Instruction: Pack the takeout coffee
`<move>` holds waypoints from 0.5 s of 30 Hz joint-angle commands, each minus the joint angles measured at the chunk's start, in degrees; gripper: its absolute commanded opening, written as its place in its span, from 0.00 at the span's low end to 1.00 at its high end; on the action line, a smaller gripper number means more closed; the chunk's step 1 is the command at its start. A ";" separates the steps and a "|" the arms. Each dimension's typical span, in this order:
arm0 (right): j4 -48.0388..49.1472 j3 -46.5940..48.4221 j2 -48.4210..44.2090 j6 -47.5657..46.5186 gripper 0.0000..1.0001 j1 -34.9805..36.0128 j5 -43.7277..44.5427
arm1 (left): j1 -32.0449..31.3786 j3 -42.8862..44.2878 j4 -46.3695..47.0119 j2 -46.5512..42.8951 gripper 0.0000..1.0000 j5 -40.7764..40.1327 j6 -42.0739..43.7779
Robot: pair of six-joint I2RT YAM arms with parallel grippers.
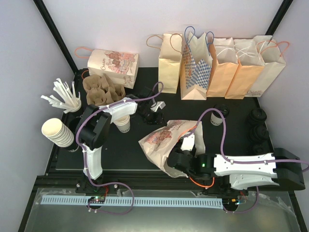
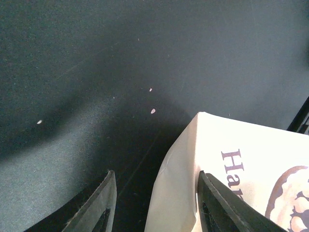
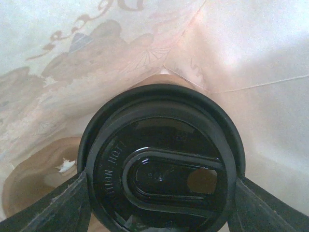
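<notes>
My right claw (image 3: 161, 212) holds the takeout coffee (image 3: 161, 159). In the right wrist view its round black lid fills the lower middle of the frame, and one of my fingers presses against each side, at the lower left and lower right corners. The cup sits inside the printed bag (image 1: 164, 140), whose pale paper walls surround the lid in that view. Seen from above, this bag lies tilted over in the middle of the black table (image 1: 130, 150), and my right arm reaches into it from the right.

My left claw (image 2: 155, 198) stands about half open. In the left wrist view its two fingers sit at the bottom edge, and the bag's edge comes in from the lower right between them. The finger at the frame's right overlaps the paper, though I cannot tell whether it touches. Dark table shows between the paper and the other finger.

A second takeout coffee (image 1: 217, 116) stands right of centre in the overhead view, just below the row of upright paper bags (image 1: 222, 65). Loose black lids (image 1: 257, 126) sit at the right edge and stacked lidless cups (image 1: 57, 132) at the left.
</notes>
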 commanded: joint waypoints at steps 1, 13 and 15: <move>1.55 0.50 1.28 0.43 0.33 -0.04 4.27 | -0.34 1.23 -1.17 2.35 0.48 1.97 0.65; 10.25 -5.49 0.18 -0.21 0.33 -3.26 -4.96 | -0.35 0.99 0.40 3.93 0.41 6.28 0.28; 10.35 -5.54 0.53 -0.28 0.33 -3.36 -5.42 | -0.40 1.04 0.58 4.23 0.40 6.88 0.26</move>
